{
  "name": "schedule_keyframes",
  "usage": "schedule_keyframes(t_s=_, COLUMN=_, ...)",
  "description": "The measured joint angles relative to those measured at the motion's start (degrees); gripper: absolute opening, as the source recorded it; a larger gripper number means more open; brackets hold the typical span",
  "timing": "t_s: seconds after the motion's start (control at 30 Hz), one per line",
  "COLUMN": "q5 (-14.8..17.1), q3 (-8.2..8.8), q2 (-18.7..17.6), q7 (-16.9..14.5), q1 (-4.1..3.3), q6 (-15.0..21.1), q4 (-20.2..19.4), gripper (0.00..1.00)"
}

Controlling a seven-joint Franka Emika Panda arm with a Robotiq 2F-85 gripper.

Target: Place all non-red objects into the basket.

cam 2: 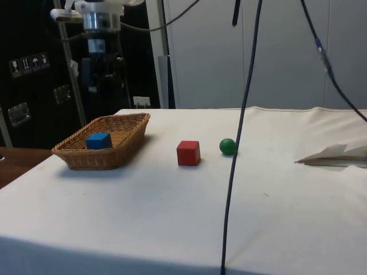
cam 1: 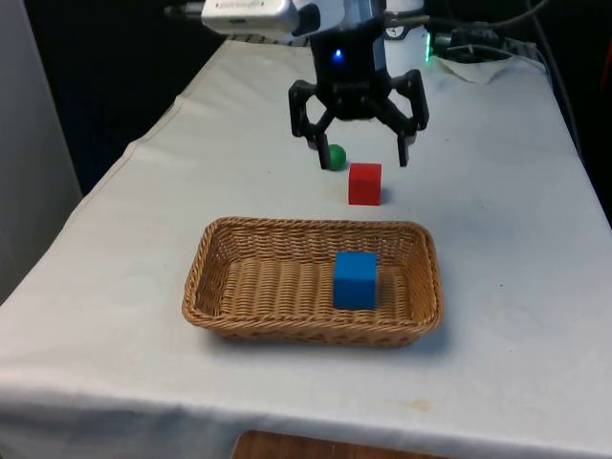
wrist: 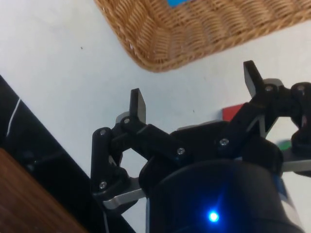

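A wicker basket (cam 1: 316, 228) stands in the middle of the table with a blue cube (cam 1: 355, 279) inside it. Beyond the basket a red cube (cam 1: 364, 184) and a small green ball (cam 1: 335, 157) rest on the cloth, close together. My gripper (cam 1: 359, 150) hangs open and empty, well above the table; in the front view it lines up over the ball and the red cube. The side view has the basket (cam 2: 123, 123), blue cube (cam 2: 99, 140), red cube (cam 2: 188, 153) and ball (cam 2: 227, 146) in a row. The wrist view looks past my gripper (wrist: 194, 92) at a basket corner (wrist: 204, 34).
A crumpled white sheet (cam 2: 338, 154) lies at the table's far end, by cables (cam 1: 478, 57). A black cable (cam 2: 241, 143) hangs in front of the side camera. Bare cloth surrounds the basket. The table's edge and a brown wooden tabletop lie below the wrist.
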State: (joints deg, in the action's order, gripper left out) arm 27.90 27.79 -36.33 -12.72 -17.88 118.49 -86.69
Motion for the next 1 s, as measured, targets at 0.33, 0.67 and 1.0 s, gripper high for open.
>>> schedule_keyframes(t_s=0.33, q5=-2.81, q3=-0.06, q2=6.76, q7=-0.06, q1=-0.86, q6=-0.29, q4=-6.19, gripper=1.0)
schedule_keyframes(t_s=0.67, q5=-5.96, q3=-0.23, q2=11.75, q7=-0.06, q1=-1.38, q6=-0.34, q4=-10.71, gripper=1.0)
schedule_keyframes(t_s=1.0, q5=-10.14, q3=-0.29, q2=17.36, q7=0.0, q1=-1.78, q6=-0.34, q4=-15.99, gripper=1.0)
